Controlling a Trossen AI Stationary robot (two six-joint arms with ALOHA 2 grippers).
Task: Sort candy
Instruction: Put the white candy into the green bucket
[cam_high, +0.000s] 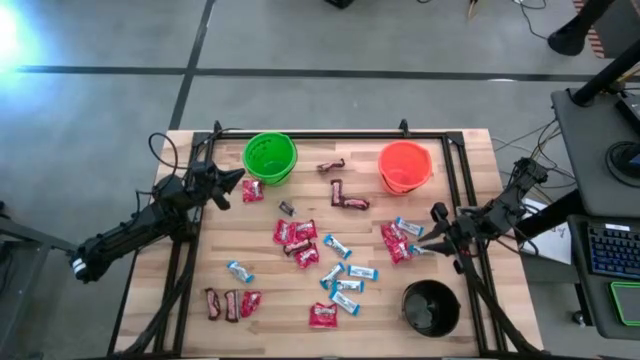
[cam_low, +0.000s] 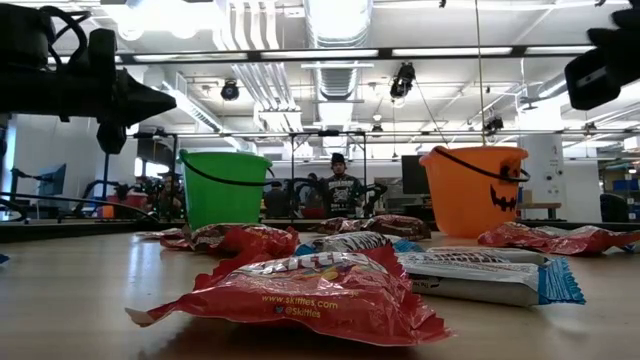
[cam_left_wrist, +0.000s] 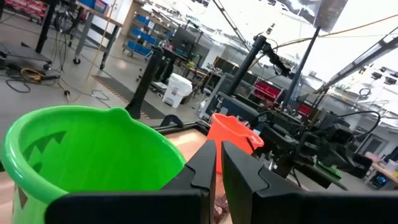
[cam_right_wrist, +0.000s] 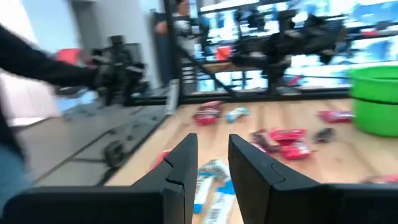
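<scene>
The round plastic bucket on the left (cam_high: 270, 157) is bright green, with darker green jagged shapes showing through its wall; the round plastic bucket on the right (cam_high: 405, 166) is orange, with a black pumpkin face on its side; the round bucket near the front (cam_high: 431, 307) is black all over; the flat shiny candy packets (cam_high: 323, 316) are red with white and yellow letters; the small wrapped candy bars (cam_high: 347, 286) are light blue and white; the other little candy bars (cam_high: 211, 303) are dark brown; the wooden table top (cam_high: 270, 290) is pale tan with long plank lines; both robot arms are dark, nearly black.
</scene>
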